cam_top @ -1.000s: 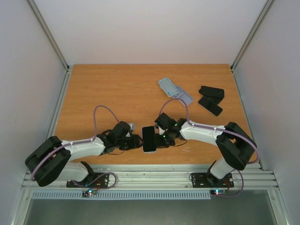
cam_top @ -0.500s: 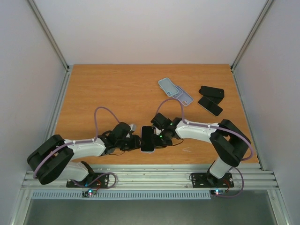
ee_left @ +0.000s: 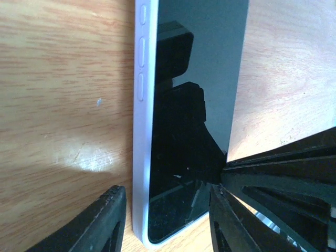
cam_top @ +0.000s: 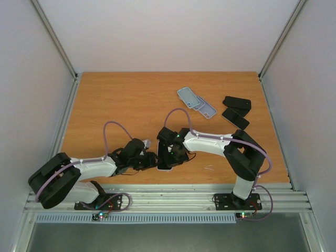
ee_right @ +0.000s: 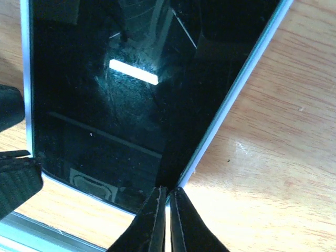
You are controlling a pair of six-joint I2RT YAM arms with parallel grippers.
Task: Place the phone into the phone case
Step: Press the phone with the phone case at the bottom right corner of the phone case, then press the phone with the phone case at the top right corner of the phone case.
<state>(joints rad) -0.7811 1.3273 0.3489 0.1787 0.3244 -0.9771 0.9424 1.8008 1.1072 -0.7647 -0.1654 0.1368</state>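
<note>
The phone (cam_top: 165, 160) lies screen up on the table near the front edge, its black screen framed by a pale case rim (ee_left: 143, 157). My left gripper (cam_top: 154, 160) is open, its jaws standing either side of the phone's near end (ee_left: 165, 223), the left jaw a little apart from the rim. My right gripper (cam_top: 171, 153) is shut, its fingertips (ee_right: 168, 202) pressed together at the phone's long edge (ee_right: 231, 100). The right fingers (ee_left: 283, 170) show in the left wrist view beside the screen.
Two pale blue phone cases (cam_top: 189, 96) (cam_top: 206, 109) lie overlapping at the back middle. Two black phones or cases (cam_top: 237, 103) (cam_top: 235, 118) lie at the back right. The table's front rail (cam_top: 168, 198) is close in front of the phone.
My right arm has swung left and its gripper now sits over the phone's upper part. The phone and my left gripper have shifted slightly left.
</note>
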